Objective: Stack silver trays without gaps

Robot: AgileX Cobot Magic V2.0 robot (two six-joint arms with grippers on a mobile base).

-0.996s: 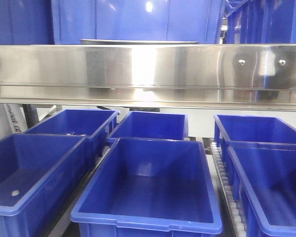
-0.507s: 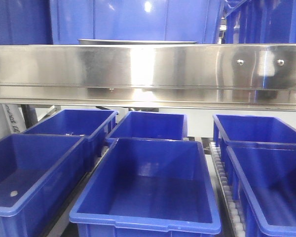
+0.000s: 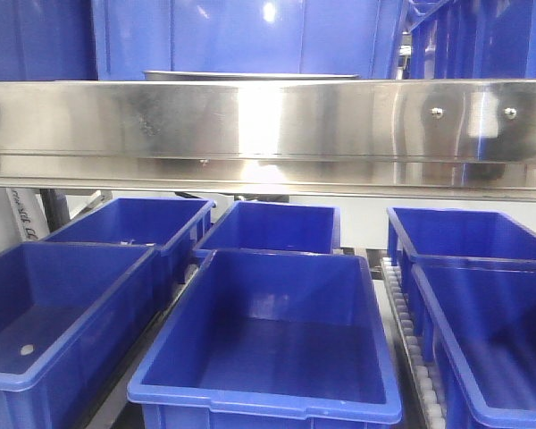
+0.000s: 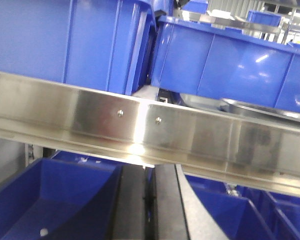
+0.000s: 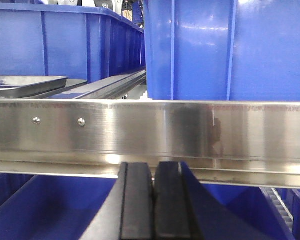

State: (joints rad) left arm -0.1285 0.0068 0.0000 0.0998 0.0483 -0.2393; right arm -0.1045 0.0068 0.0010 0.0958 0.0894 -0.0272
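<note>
Pressing their black fingers together, both the right claw [image 5: 152, 205] and left claw [image 4: 150, 205] hold nothing below the steel rail [image 5: 190, 130].

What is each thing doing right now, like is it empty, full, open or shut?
Silver tray: lying flat on the upper shelf behind the steel rail, only its rim shows.
Front middle blue bin: empty.
Front left blue bin: nearly empty, one small pale thing on its floor.
Right hand: shut, holding nothing.
Left hand: shut, holding nothing.
</note>
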